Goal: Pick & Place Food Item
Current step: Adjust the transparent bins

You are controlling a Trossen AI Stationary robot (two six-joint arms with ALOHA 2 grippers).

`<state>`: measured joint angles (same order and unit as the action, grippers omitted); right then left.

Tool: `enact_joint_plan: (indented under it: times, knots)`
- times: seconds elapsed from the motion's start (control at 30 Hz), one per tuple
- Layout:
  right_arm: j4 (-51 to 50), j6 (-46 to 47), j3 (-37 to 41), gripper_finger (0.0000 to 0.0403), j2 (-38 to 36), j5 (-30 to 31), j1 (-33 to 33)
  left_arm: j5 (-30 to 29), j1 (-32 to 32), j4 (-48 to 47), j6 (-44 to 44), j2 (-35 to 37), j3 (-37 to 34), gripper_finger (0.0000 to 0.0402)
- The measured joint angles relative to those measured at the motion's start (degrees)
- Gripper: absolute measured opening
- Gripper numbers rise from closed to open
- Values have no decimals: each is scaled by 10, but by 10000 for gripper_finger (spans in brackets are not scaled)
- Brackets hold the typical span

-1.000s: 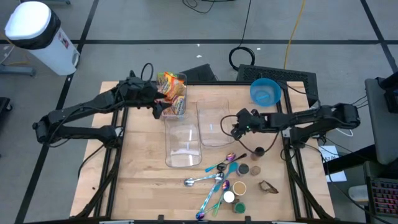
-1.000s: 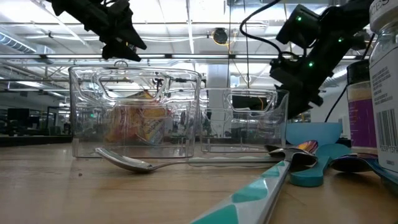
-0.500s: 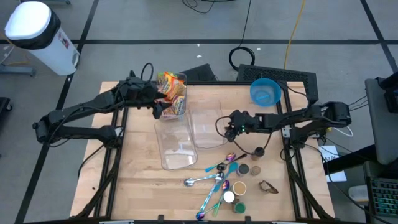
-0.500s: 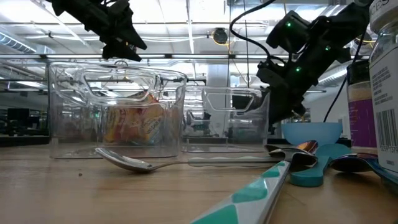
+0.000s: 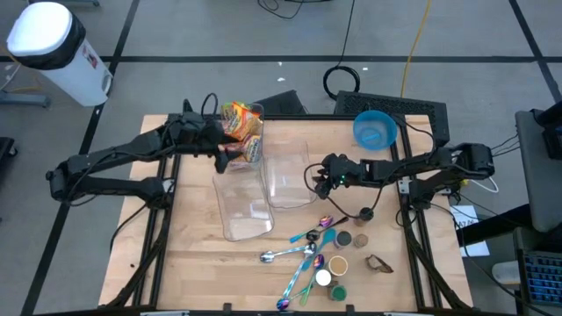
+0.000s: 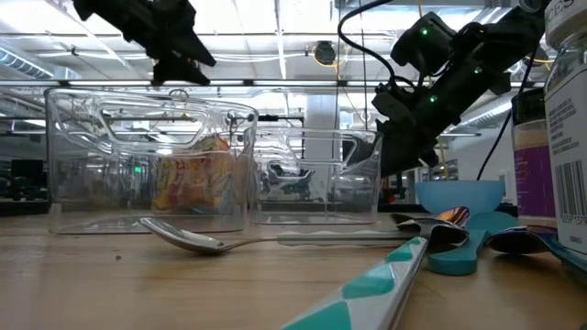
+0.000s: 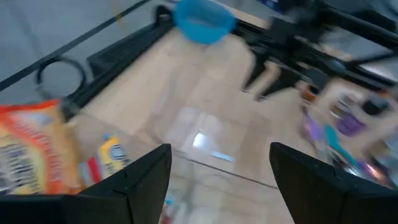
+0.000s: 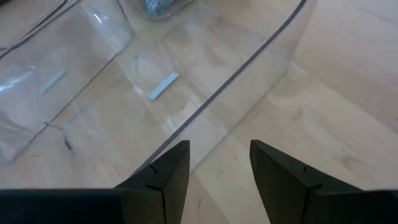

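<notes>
Orange and yellow snack packets (image 5: 243,123) stand in a clear bin (image 5: 248,151) at the table's far middle; they also show in the left wrist view (image 7: 31,149). My left gripper (image 5: 224,154) is open and hangs above that bin's left rim, touching nothing. Two empty clear bins stand on the table: one toward the near side (image 5: 241,200), one beside it on the right (image 5: 288,175). My right gripper (image 5: 323,182) is open at the right-hand bin's right wall. My right gripper meets the right-hand empty bin at its right wall, whose rim (image 8: 205,112) runs up to the open fingers. It comes from the table's right, slanting down. The bin stands flat on the table. Which finger bears on the wall I cannot tell.
A blue bowl (image 5: 375,129) sits at the far right. Several spoons (image 5: 303,250) and small jars and lids (image 5: 338,263) lie near the front, right of centre. A tall labelled jar (image 6: 564,119) shows close in the low view. The table's near left part is bare wood (image 5: 189,237).
My right gripper has gone toward the table's left edge, and the right-hand empty bin has slid left in front of it. The nearer empty bin has also slid left and turned a little. The snack bin has stayed where it was.
</notes>
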<state>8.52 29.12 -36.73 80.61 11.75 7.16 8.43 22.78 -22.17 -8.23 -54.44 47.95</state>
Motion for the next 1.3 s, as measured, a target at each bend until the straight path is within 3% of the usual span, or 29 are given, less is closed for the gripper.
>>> enact_joint_plan:
  times: [0.1,0.23,0.3,0.43,0.73,0.83,1.07,1.3]
  knots:
    - [-8,0,0,160,-9,-1,-1,-39,-64,-19,22,17,0,280]
    - [-23,-3,0,160,-33,-30,-2,-173,-168,-89,-17,47,0,280]
    - [-32,-3,0,160,-48,-30,-4,-228,-209,-145,-94,58,0,280]
    - [-29,-12,0,160,-76,-29,-9,-282,-258,-254,-291,54,0,280]
    - [-27,-21,0,160,-107,-28,-29,-291,-286,-467,-580,9,0,280]
    - [-26,-27,0,160,-108,-28,-35,-290,-308,-490,-647,-12,-17,280]
    - [-26,-28,0,160,-108,-28,-36,-312,-335,-409,-674,-55,-70,280]
    - [-24,-28,0,160,-108,-28,-35,-366,-331,-410,-682,-71,-74,280]
